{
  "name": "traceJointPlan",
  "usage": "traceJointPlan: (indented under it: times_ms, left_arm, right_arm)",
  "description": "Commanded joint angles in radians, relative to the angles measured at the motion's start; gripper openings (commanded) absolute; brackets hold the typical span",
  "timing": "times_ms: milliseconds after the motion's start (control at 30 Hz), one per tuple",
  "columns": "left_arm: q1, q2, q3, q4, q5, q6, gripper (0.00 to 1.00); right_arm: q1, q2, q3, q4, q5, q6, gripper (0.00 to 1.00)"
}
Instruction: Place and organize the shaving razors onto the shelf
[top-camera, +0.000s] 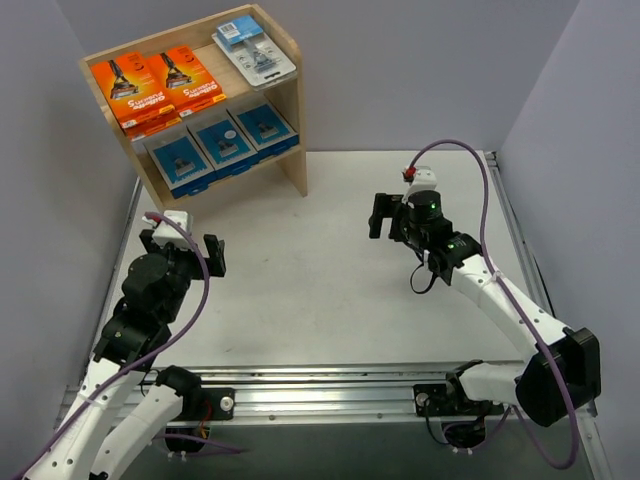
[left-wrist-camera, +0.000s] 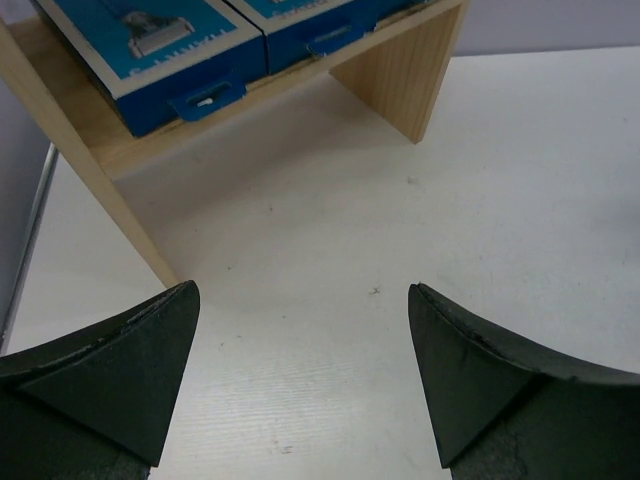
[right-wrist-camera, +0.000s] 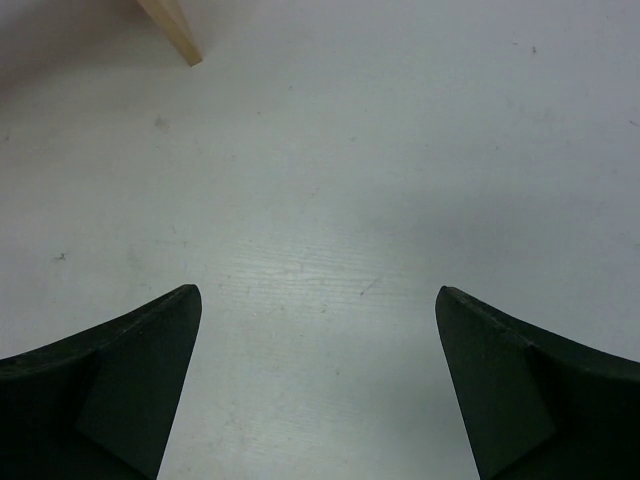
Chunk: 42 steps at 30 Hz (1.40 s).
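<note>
Pale wood: the shelf (top-camera: 294, 140) sits at the far-left corner of the table (top-camera: 330, 290), angled to its edges.

- Top tier: two orange boxes (top-camera: 128, 85) flat, side by side; clear blister pack (top-camera: 253, 50) just to their right.
- Lower tier: three grey-and-blue boxes (top-camera: 222, 140) in a row along the shelf's length.
- I see no pack off the shelf.
- Left gripper (left-wrist-camera: 302, 292): fingers spread wide, nothing between them. It is near the shelf's front and faces the lower tier, with the packs ahead and slightly left.
- Right gripper (right-wrist-camera: 318, 292): also wide and empty, over bare table, well apart from the shelf.

Judgement: placing looks complete. Any straightening nudge would fall to the nearer left arm.
</note>
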Motion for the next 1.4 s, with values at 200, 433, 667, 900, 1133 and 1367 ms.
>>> traceJointPlan:
  times_ms: [200,433,667,900,1133,1367]
  left_arm:
    - [-0.025,-0.056,-0.099,0.073,0.036,0.019,0.94]
    - [-0.036,-0.058,-0.111,0.077,0.017,0.033,0.94]
    - [-0.039,-0.070,-0.116,0.083,0.013,0.056,0.94]
    - [-0.044,-0.110,-0.117,0.074,0.010,0.059,0.94]
    - [-0.048,-0.131,-0.122,0.076,-0.007,0.068,0.94]
    - [-0.048,-0.133,-0.122,0.066,-0.010,0.069,0.94]
  right_arm:
    - [-0.002,-0.171,-0.072,-0.084,0.178,-0.022,1.00]
    - [0.006,-0.159,-0.066,-0.108,0.190,0.006,1.00]
    - [0.009,-0.130,-0.049,-0.108,0.204,0.033,1.00]
    - [0.009,-0.116,-0.034,-0.102,0.207,0.039,1.00]
    - [0.009,-0.139,-0.032,-0.119,0.223,0.049,1.00]
    - [0.009,-0.150,-0.035,-0.108,0.209,0.042,1.00]
